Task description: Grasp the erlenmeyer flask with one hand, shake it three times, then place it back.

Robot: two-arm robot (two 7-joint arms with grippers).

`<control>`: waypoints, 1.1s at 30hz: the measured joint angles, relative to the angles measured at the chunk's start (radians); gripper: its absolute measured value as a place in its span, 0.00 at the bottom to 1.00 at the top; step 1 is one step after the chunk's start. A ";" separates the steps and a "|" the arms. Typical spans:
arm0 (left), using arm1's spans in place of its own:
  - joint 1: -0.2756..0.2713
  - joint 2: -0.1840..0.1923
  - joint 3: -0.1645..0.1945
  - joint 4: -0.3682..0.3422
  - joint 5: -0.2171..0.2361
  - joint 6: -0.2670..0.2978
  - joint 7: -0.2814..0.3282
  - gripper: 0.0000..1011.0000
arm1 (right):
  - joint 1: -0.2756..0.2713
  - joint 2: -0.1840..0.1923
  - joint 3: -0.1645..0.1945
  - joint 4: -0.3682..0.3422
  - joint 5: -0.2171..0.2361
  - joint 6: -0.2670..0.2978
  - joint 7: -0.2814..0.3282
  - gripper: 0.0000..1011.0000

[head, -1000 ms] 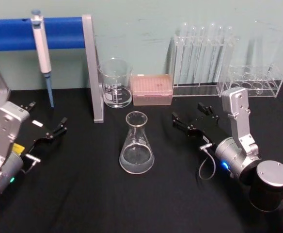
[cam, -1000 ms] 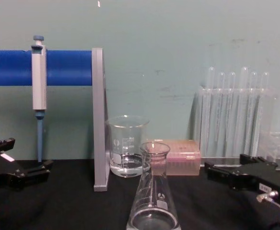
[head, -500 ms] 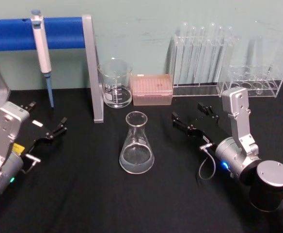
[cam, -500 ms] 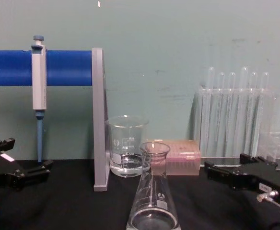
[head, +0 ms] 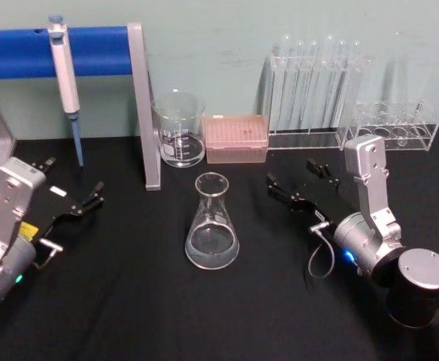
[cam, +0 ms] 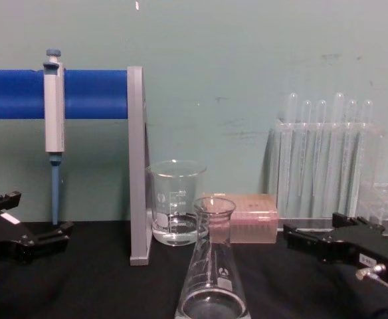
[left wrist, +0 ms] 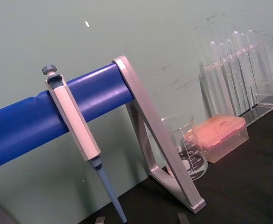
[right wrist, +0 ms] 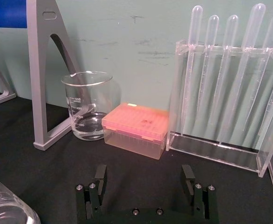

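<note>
The erlenmeyer flask (head: pixel 213 226) stands upright on the black table (head: pixel 129 301), mid-table between the two arms. It shows close and central in the chest view (cam: pixel 213 279), and its base edge sits in a corner of the right wrist view (right wrist: pixel 5 207). My right gripper (head: pixel 291 173), with a silver wrist and grey cable, rests low to the flask's right. It is open and empty, and apart from the glass (right wrist: pixel 144 177) (cam: pixel 313 229). My left gripper (head: pixel 75 177) lies open and empty well to the flask's left (cam: pixel 38 216).
Behind the flask stand a glass beaker (head: pixel 179 129) with a little liquid and a pink tip box (head: pixel 236 138). A test tube rack (head: pixel 313 90) and a second clear rack (head: pixel 392 124) stand at the back right. A pipette (head: pixel 66 83) hangs on the blue bar (head: pixel 24 51), by a grey upright (head: pixel 143 105).
</note>
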 joint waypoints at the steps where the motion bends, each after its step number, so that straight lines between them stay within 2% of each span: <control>1: 0.000 0.000 0.000 0.000 0.000 0.000 0.000 0.99 | 0.000 0.000 0.000 0.000 0.000 0.000 0.000 0.99; 33: 0.000 0.000 0.000 0.000 0.000 0.000 0.000 0.99 | 0.000 0.000 0.000 0.000 0.000 0.000 0.000 0.99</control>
